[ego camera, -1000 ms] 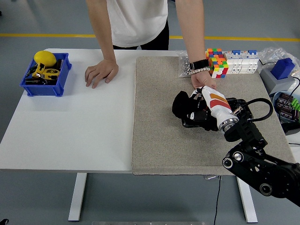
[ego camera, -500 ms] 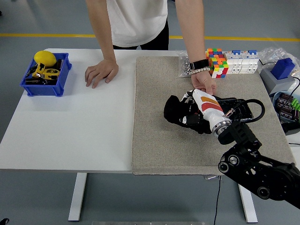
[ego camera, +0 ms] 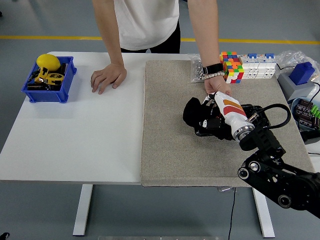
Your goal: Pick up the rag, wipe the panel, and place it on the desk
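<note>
The crumpled black cloth rag (ego camera: pixel 192 113) sits bunched into a dark lump on the black panel on the grey felt-like mat (ego camera: pixel 170 150), pressed down there under the robot's right hand (ego camera: pixel 212 121), whose black fingers are curled over it in a grip. Just behind that hand, a person's hand with a black wristband (ego camera: pixel 216 85) touches the panel, while the person's other hand (ego camera: pixel 107 76) lies flat on the white table (ego camera: pixel 75 140), near the blue plastic bin (ego camera: pixel 48 80) holding a yellow round object (ego camera: pixel 48 61).
</note>
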`<state>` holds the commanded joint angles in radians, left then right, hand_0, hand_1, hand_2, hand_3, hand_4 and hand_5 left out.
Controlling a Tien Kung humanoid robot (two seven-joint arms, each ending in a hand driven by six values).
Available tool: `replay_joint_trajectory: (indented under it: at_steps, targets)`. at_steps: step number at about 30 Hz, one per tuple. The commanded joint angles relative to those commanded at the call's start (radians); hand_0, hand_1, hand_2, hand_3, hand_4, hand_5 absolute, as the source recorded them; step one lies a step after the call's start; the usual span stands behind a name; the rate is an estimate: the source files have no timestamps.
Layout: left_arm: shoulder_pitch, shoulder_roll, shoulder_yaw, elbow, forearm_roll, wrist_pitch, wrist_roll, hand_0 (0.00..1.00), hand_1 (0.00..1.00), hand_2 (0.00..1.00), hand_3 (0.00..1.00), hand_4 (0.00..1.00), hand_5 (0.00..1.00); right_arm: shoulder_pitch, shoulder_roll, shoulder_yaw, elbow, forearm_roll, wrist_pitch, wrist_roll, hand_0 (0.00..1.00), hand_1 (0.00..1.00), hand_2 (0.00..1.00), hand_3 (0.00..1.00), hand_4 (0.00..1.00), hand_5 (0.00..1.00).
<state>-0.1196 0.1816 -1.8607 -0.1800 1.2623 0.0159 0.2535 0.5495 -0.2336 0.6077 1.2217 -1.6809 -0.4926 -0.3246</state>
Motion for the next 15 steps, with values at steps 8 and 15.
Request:
replay_joint_trajectory:
  at_steps: [8, 15]
  targets:
    - [0.002, -0.001, -0.001, 0.000, 0.000, -0.001, -0.001, 0.686, 0.728, 0.731, 0.604, 0.670, 0.618, -0.016, -0.026, 0.054, -0.033, 0.002, -0.001, 0.002, 0.161, 0.270, 0.320, 0.375, 0.890, 0.002]
    - [0.001, -0.002, -0.002, 0.000, 0.000, -0.002, -0.002, 0.687, 0.729, 0.731, 0.604, 0.670, 0.620, -0.033, -0.052, 0.113, -0.065, -0.004, -0.001, 0.002, 0.161, 0.269, 0.320, 0.374, 0.889, 0.002]
